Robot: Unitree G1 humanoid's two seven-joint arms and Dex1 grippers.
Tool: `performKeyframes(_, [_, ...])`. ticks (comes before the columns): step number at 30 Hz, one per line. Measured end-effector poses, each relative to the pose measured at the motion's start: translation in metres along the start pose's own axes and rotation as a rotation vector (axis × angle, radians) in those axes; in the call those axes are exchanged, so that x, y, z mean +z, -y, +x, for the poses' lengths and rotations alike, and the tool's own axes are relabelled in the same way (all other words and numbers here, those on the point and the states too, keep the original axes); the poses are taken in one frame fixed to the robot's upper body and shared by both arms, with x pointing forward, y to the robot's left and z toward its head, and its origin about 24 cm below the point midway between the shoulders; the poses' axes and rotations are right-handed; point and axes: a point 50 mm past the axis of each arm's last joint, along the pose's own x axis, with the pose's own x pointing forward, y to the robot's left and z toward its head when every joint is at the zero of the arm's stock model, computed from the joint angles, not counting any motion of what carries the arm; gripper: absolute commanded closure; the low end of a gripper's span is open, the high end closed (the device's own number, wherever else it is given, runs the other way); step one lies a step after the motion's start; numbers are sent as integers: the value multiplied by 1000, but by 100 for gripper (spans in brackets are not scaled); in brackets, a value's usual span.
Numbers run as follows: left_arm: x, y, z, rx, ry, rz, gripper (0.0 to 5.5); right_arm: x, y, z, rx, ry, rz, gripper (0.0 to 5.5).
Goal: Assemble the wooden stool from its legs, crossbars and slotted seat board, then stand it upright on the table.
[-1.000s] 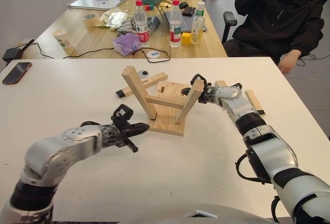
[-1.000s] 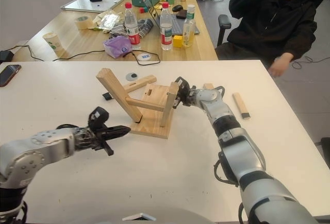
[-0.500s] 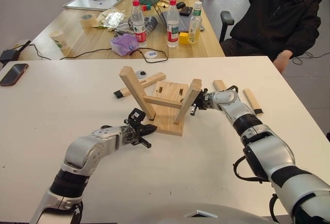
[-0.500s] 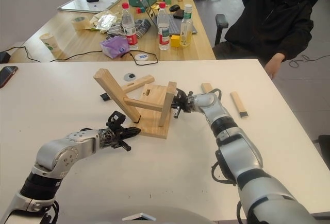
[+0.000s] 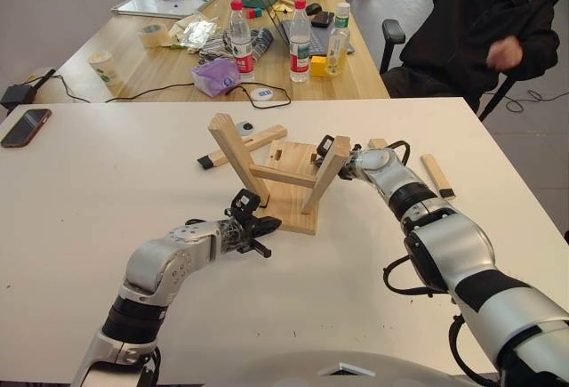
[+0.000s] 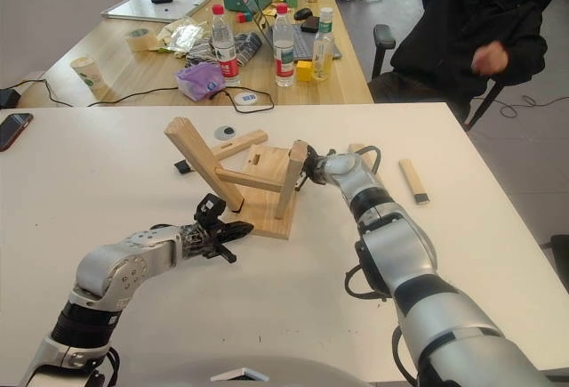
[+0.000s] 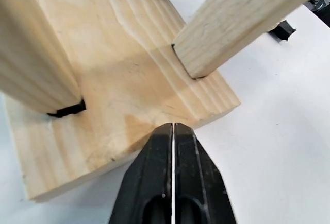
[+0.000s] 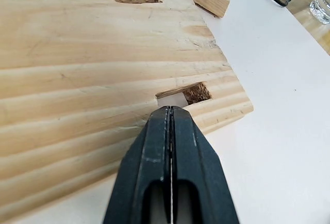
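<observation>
The slotted seat board (image 5: 290,211) lies flat on the white table. Two legs stand up from it, the left leg (image 5: 236,157) and the right leg (image 5: 326,173), joined by a crossbar (image 5: 283,174). My left gripper (image 5: 267,224) is shut and empty, its tips (image 7: 173,126) against the board's near edge (image 7: 118,105). My right gripper (image 5: 327,149) is shut and empty behind the right leg, its tips (image 8: 168,109) at an open slot (image 8: 185,94) near a corner of the board (image 8: 77,69). Loose wooden pieces lie behind the board (image 5: 260,140) and to its right (image 5: 436,176).
A phone (image 5: 25,126) lies at the white table's left edge. A small round disc (image 5: 246,126) sits behind the loose piece. The wooden table beyond holds bottles (image 5: 300,27), a cable (image 5: 267,93) and clutter. A person sits at the back right.
My left gripper has moved in across the table to the board's near edge. My right gripper has shifted from the right leg's top down toward the board behind it.
</observation>
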Motion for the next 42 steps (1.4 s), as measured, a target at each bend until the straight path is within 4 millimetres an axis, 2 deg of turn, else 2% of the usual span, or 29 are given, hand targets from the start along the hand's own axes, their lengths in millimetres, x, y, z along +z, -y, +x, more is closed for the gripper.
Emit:
performKeyframes(5, [2,5,4,0,18,0,545,5,3,-2,64,-97,-89,550])
performKeyframes(12, [-2,6,7,7,18,-14,545,8,8,-8,132,-164,-91,550])
performKeyframes(14, [-3,5,6,17,16,-15,545,-1,14,-17,190,-229,-116,550])
performKeyframes(18, [-8,-4,0,75,-10,10,545,-24,35,-48,314,-364,-142,550])
performKeyframes(21, [-13,-21,-8,159,-66,48,545,-45,45,-75,437,-447,-123,550])
performKeyframes(24, [-12,-29,-9,180,-67,42,545,-49,45,-84,501,-423,-45,550])
performKeyframes(26, [5,-20,-11,100,12,35,545,-47,39,-82,536,-378,14,550])
performKeyframes(27, [12,-9,-14,25,37,64,545,-46,38,-81,541,-361,31,550])
performKeyframes(28, [18,12,-21,-116,48,122,545,-46,35,-79,547,-339,68,550])
performKeyframes(30, [17,44,-32,-331,6,206,545,-45,28,-76,559,-313,125,550])
performKeyframes(31, [15,50,-33,-377,-28,206,545,-43,21,-71,574,-297,151,550])
performKeyframes(33, [17,56,-28,-394,-59,219,545,-39,13,-65,596,-278,165,550])
performKeyframes(36, [16,63,-7,-330,-80,226,545,-31,4,-60,618,-251,177,550])
performKeyframes(39, [8,66,7,-270,-95,208,545,-34,6,-67,593,-278,174,550])
performKeyframes(42, [0,55,10,-179,-135,201,545,-38,5,-75,613,-298,140,550])
